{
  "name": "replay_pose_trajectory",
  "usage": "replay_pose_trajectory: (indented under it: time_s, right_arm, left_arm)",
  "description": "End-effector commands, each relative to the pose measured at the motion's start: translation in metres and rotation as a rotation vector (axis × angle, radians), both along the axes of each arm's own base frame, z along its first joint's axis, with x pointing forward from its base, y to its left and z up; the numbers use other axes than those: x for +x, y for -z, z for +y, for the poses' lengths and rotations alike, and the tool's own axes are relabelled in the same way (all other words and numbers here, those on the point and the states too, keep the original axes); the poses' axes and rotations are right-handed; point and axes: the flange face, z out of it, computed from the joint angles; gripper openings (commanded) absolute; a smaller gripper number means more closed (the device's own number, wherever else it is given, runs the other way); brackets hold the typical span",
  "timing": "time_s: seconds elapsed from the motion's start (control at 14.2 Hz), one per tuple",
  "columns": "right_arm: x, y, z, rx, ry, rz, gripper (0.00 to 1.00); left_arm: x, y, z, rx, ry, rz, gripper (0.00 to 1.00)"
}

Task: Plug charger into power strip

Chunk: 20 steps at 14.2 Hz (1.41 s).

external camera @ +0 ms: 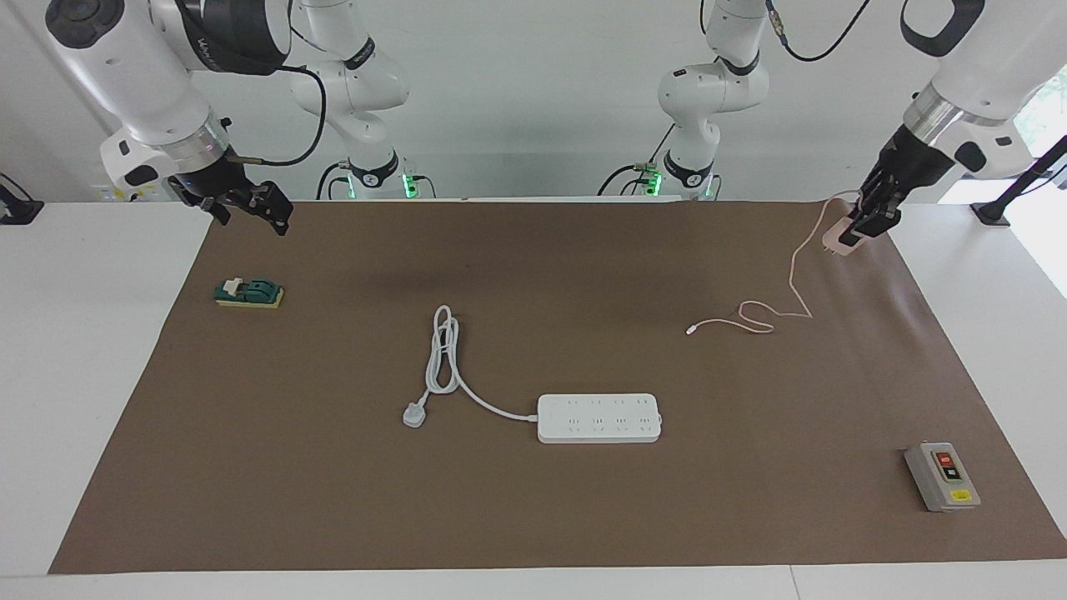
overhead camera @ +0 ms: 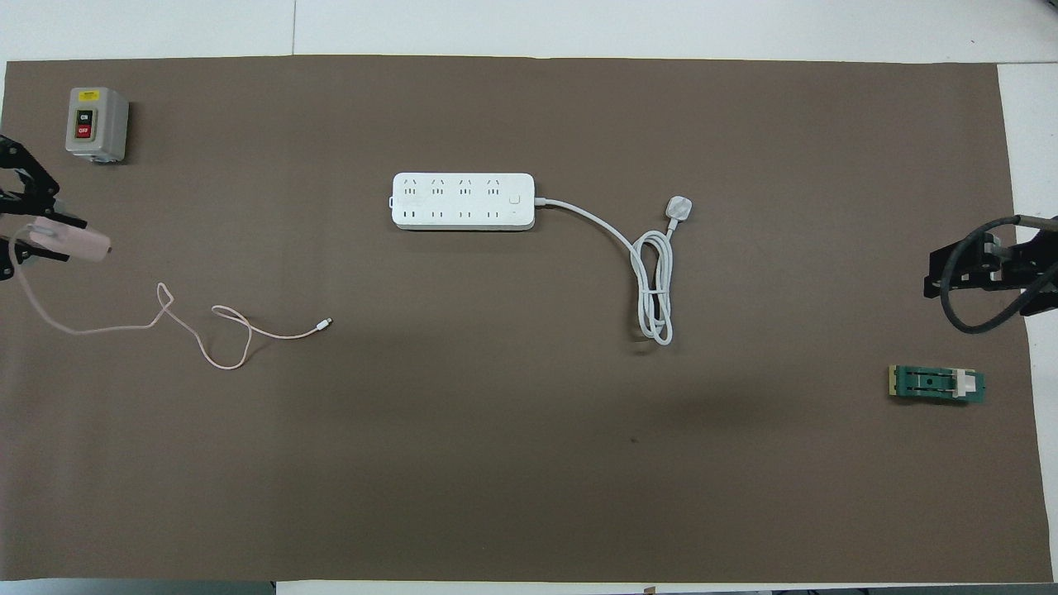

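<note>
The pale-pink charger (external camera: 839,242) is held by my left gripper (external camera: 860,230), which is shut on it, high above the mat's edge at the left arm's end of the table; both also show in the overhead view, the charger (overhead camera: 81,240) and the gripper (overhead camera: 37,231). Its thin pink cable (external camera: 754,319) trails down onto the mat (overhead camera: 223,330). The white power strip (external camera: 598,417) lies flat mid-table (overhead camera: 463,201), sockets up, its thick cord coiled beside it and ending in a plug (external camera: 414,414). My right gripper (external camera: 254,217) waits open and empty above the right arm's end (overhead camera: 938,277).
A grey box with red and black buttons (external camera: 942,477) stands at the left arm's end, farther from the robots than the charger (overhead camera: 96,124). A small green switch block (external camera: 248,293) lies under the right gripper's area (overhead camera: 936,384). A brown mat (external camera: 533,517) covers the table.
</note>
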Motion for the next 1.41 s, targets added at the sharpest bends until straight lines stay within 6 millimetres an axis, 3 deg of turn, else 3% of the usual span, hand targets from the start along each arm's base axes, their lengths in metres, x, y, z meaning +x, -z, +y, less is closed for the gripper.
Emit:
replay_pose_trajectory:
  time_s: [0.0, 0.14, 0.42, 0.84, 1.2, 1.34]
  right_arm:
    - [-0.003, -0.001, -0.004, 0.019, -0.011, -0.010, 1.00]
    - [-0.003, -0.002, -0.003, 0.020, -0.012, -0.012, 1.00]
    - [-0.003, -0.002, -0.003, 0.020, -0.012, -0.012, 1.00]
    - [-0.004, -0.003, -0.003, 0.020, -0.012, -0.013, 1.00]
    - [-0.003, -0.002, -0.003, 0.020, -0.012, -0.012, 1.00]
    - [-0.004, -0.003, -0.003, 0.020, -0.012, -0.013, 1.00]
  left_arm:
    - [0.038, 0.032, -0.051, 0.034, -0.177, -0.033, 0.00]
    - [0.055, 0.069, -0.092, 0.111, -0.253, -0.013, 0.00]
    - [0.090, 0.118, -0.148, 0.120, -0.370, -0.021, 0.00]
    - [0.098, 0.181, -0.222, 0.100, -0.311, -0.050, 0.00]
    - [0.087, 0.214, -0.258, 0.150, -0.326, -0.046, 0.00]
    - [0.086, 0.224, -0.257, 0.162, -0.375, -0.069, 0.00]
